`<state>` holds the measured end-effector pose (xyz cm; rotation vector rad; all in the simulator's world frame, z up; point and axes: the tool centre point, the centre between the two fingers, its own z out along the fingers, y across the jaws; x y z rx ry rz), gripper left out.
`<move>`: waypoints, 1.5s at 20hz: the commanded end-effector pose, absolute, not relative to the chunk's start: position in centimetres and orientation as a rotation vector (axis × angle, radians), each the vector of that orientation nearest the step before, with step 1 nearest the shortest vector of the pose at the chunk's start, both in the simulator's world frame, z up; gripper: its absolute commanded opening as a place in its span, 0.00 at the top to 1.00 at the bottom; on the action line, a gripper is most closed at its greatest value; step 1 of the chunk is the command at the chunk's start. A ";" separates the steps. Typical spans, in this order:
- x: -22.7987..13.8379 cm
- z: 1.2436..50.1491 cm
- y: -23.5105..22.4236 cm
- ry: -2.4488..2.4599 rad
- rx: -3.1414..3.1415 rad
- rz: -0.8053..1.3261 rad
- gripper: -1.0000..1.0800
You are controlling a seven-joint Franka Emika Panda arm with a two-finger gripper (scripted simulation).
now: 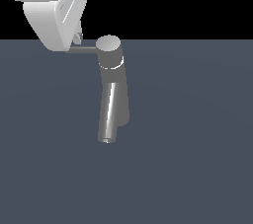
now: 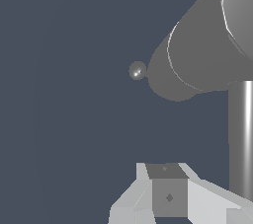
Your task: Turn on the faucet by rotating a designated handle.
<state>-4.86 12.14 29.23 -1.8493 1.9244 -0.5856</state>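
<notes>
The grey faucet (image 1: 112, 90) stands upright in the middle of the exterior view, with a round cap (image 1: 108, 45) on top. Its shiny spout (image 1: 108, 114) slants down toward the camera. The handle (image 1: 85, 49), a thin grey rod, sticks out from the cap toward the exterior view's left. My white gripper (image 1: 78, 36) hangs over the rod's outer end, fingertips right at it. In the wrist view the faucet (image 2: 207, 45) fills one corner and the handle (image 2: 242, 139) runs as a bright rod beside my gripper (image 2: 168, 188). The fingers (image 2: 169, 197) look pressed together, with the rod outside them.
The faucet stands on a flat dark blue-grey floor (image 1: 188, 168). A small shiny round tip (image 2: 137, 70) shows beside the faucet's base in the wrist view. No other objects are in sight.
</notes>
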 end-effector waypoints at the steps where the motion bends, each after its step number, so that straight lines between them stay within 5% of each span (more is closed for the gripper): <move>1: -4.8 29.2 12.2 1.925 -1.848 -0.586 1.00; 30: -10.7 25.4 13.2 1.909 -1.853 -0.584 1.00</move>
